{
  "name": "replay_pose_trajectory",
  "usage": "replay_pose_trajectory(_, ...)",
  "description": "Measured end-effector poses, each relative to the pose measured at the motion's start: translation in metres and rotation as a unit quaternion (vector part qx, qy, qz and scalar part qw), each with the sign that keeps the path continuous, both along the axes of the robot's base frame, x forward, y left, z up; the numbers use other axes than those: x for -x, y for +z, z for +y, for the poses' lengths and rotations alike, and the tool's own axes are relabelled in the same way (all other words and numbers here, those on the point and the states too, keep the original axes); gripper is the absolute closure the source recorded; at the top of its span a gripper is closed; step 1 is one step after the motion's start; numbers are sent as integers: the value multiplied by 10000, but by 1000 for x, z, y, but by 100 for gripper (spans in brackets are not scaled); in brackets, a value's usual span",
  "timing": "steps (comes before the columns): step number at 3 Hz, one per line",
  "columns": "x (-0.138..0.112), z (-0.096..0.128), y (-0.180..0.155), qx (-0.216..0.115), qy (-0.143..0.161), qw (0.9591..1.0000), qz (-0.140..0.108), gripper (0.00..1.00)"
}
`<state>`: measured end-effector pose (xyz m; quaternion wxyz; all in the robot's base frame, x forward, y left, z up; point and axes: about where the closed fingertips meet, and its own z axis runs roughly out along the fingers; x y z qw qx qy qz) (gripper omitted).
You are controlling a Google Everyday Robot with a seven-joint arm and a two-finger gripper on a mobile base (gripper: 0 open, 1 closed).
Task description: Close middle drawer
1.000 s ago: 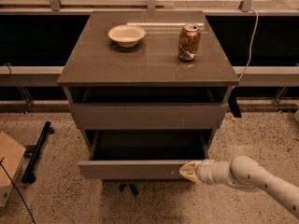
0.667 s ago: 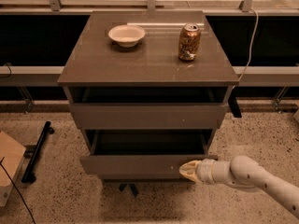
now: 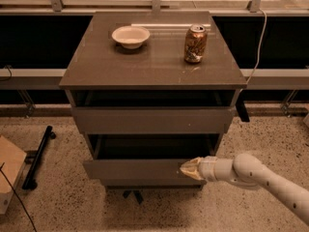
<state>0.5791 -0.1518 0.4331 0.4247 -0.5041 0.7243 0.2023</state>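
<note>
The middle drawer (image 3: 135,169) is the low, plain grey-brown front panel under the cabinet's taller drawer front (image 3: 152,120). It stands pulled out a short way, with a dark gap above it. My gripper (image 3: 186,168), cream-tipped on a white arm, comes in from the lower right. Its tip presses against the right end of the drawer's front panel. The fingers are opening and hold nothing.
A white bowl (image 3: 131,36) and a brown soda can (image 3: 195,43) stand on the cabinet top (image 3: 145,66). A cardboard box (image 3: 7,173) and a black bar (image 3: 38,156) lie on the speckled floor at left. A cable (image 3: 260,33) hangs at the right rear.
The middle drawer's front panel has slid back toward the cabinet, and my gripper has followed it inward, staying against its right end.
</note>
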Motion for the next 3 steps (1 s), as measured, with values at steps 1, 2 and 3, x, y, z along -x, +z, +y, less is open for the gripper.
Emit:
replay_pose_trajectory(1, -7, 4, 3, -45, -1, 10000, -47, 3)
replay_pose_trajectory(2, -7, 5, 3, -48, 7, 10000, -42, 0)
replay_pose_trajectory(3, -7, 5, 3, -48, 7, 10000, -42, 0)
